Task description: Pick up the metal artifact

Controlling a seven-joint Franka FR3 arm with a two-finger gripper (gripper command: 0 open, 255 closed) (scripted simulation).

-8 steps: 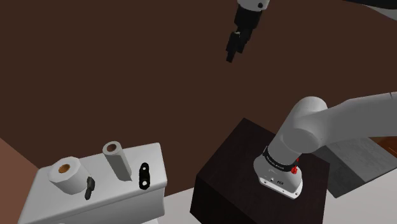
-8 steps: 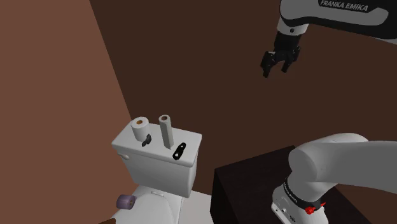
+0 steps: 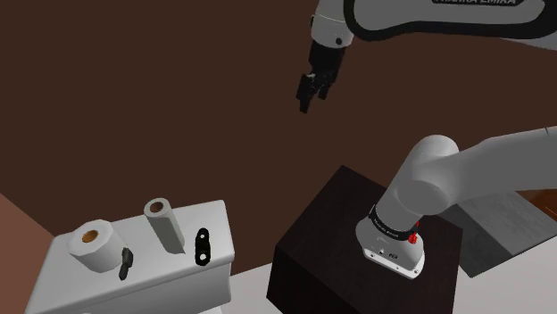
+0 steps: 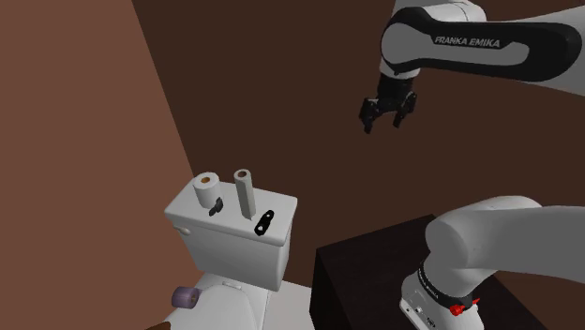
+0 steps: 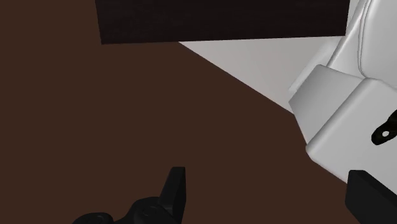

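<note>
Black holed artifact on white toilet tank, well apart from wide-spread hand; arm lettering "FRANKA EMIKA"

Bathroom: white toilet tank w/ fat paper roll & tall roll on lid, brown walls.

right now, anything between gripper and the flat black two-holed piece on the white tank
Nothing visible: open air lies between the all-black gripper and the flat black two-holed piece; the white upright roll stands beside it.
</note>
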